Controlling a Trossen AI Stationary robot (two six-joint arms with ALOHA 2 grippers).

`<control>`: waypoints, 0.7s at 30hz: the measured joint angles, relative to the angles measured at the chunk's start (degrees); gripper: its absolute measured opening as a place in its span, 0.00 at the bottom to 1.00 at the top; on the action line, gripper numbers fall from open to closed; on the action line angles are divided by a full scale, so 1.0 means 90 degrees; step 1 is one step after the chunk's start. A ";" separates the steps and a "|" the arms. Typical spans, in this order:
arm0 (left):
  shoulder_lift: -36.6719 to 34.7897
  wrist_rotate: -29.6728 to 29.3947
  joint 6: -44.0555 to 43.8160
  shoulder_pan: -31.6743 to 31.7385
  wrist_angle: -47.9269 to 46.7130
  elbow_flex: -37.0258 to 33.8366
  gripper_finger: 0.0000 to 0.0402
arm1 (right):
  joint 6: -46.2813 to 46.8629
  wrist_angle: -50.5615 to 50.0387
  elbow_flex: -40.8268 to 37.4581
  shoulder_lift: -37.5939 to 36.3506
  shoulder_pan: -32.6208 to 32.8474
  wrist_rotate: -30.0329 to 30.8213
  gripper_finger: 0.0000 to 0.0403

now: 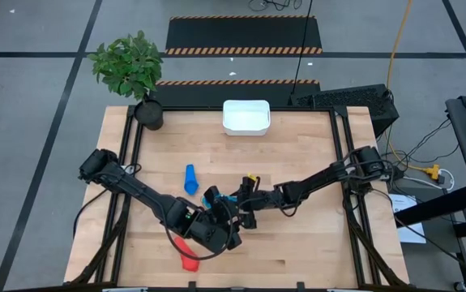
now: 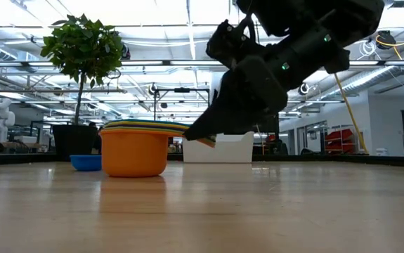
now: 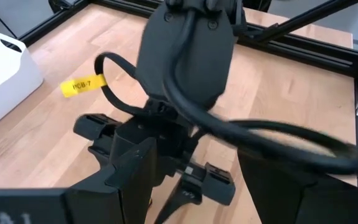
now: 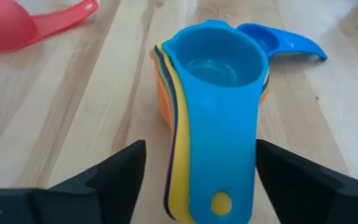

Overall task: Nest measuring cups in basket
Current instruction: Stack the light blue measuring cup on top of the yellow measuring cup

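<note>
Here, the right gripper (image 4: 194, 180) stands released astride the handles of the nested cup stack (image 4: 213, 106) at table centre, so close squarely on all handles before carrying toward the white basket (image 1: 246, 117) at twelve o'clock; the left gripper (image 1: 216, 231), open, waits beside.

In the high view the basket (image 1: 246, 117) sits at upper centre, the plant (image 1: 130, 67) at upper left. Both grippers meet at lower centre over the stack (image 4: 213, 118). One cup (image 1: 190, 179) lies just upper left of them, another (image 1: 185, 254) below.
</note>
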 joint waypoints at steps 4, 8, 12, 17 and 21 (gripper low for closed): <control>0.0000 0.0000 0.0007 -0.0036 -0.0012 0.0000 0.57 | -0.0013 -0.0111 0.0000 -0.0063 -0.0005 0.0002 0.61; 0.0000 0.0000 0.0022 -0.0049 -0.0041 0.0000 0.57 | -0.0105 -0.0294 0.0000 -0.0068 -0.0010 -0.0003 0.49; 0.0000 0.0000 0.0019 -0.0049 -0.0045 0.0000 0.57 | -0.0156 -0.0370 0.0000 -0.0068 -0.0015 0.0001 0.39; 0.0000 0.0000 0.0014 -0.0049 -0.0047 0.0000 0.57 | -0.0140 -0.0393 0.0000 -0.0068 -0.0012 0.0000 0.37; 0.0000 0.0002 0.0000 -0.0049 -0.0047 0.0000 0.57 | -0.0140 -0.0486 0.0000 -0.0068 -0.0012 -0.0019 0.44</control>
